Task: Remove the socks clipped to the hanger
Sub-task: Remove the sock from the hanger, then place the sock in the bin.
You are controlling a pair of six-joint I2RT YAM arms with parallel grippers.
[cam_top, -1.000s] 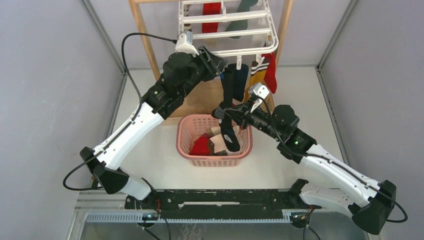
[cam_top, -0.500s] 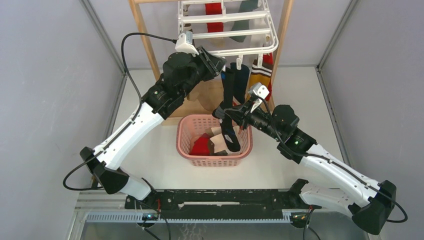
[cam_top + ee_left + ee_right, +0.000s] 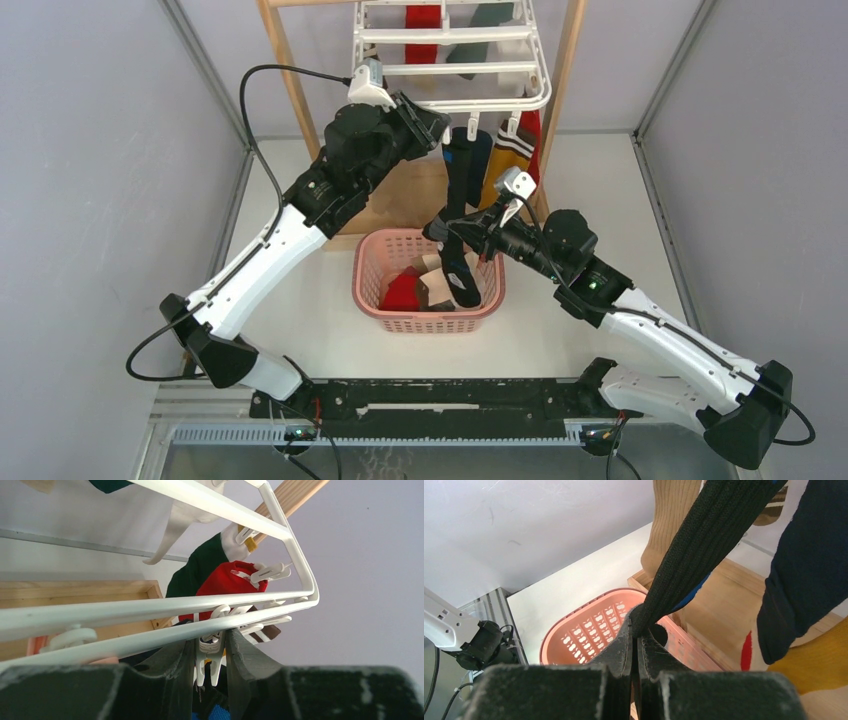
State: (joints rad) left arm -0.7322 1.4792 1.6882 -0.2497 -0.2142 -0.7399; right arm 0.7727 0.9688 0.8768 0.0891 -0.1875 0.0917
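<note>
Reaching up from the left, the left gripper sits under the near rail of the hanger, which hangs from a wooden rack. Its fingers are drawn in on a white clip, one against each side. This placement appears meant to pinch the clip open; whether its mouth has parted cannot be told.

Below that clip a black sock hangs straight down, its top at the rail and its foot reaching into a pink basket on the table. The basket stands directly beneath, evidently so that freed socks drop into it. It already holds a red sock and some lighter ones.

To the right, the right gripper is clamped shut on the black sock partway down. The fabric runs taut from the fingers up towards the rail. The hold looks intended to tension the sock and draw it clear once the clip lets go.

Further right, a striped sock and another red sock are clipped at the hanger's near corner. More socks hang from the far bars, so much of the task is judged outstanding.

Risk noted: pulling before the clip opens would tilt the hanger.
</note>
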